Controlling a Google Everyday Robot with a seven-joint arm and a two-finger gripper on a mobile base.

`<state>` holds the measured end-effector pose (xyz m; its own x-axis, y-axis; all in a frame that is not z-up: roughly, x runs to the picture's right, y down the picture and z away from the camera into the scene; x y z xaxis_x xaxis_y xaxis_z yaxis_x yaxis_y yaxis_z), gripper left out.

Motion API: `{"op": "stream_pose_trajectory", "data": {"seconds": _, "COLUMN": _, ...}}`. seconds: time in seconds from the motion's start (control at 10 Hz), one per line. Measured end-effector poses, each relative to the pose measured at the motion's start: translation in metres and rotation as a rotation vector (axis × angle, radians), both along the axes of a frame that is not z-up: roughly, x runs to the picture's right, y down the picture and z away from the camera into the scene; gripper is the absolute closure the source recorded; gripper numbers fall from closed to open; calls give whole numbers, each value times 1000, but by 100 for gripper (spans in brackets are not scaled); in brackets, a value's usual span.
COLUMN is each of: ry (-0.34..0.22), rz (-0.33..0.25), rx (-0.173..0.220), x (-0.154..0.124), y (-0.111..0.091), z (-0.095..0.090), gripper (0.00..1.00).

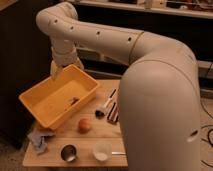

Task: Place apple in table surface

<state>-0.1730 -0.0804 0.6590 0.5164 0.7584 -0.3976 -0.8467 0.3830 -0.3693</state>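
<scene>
Camera view of the bench (88,144), seen from above. The white arm (125,40) is shown sweeping from the right of the frame to the upper left, where it bends downward. The gripper (56,71) is located at upper left, at the far rim of the yellow-orange bin (36,107), and is partly hidden by that rim; how far it is opened, and whether anything is held, cannot be made out. The apple (85,125) is seen resting on the bench at lower centre, just beside the near right corner of the bin and well apart from the gripper. Below it, a metal cup (68,152) and a white cup (102,150) are placed side by side. A blue-grey cloth (40,140) is draped at the lower left edge.
</scene>
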Motion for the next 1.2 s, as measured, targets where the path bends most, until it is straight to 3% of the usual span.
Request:
{"op": "stream_pose_trajectory", "data": {"seconds": 0.2, "ry": 15, "rz": 23, "rx": -4, "x": 9, "y": 19, "z": 3, "gripper": 20}}
{"op": "stream_pose_trajectory", "data": {"seconds": 0.5, "ry": 44, "rz": 56, "rx": -12, "x": 50, "y": 59, "z": 5, "gripper": 20}}
{"op": "stream_pose_trajectory", "data": {"seconds": 0.7, "ry": 60, "rz": 65, "rx": -49, "x": 67, "y": 85, "z": 17, "gripper": 20}}
{"op": "stream_pose_trajectory", "data": {"seconds": 1.2, "ry": 56, "rz": 65, "rx": -51, "x": 66, "y": 86, "z": 16, "gripper": 20}}
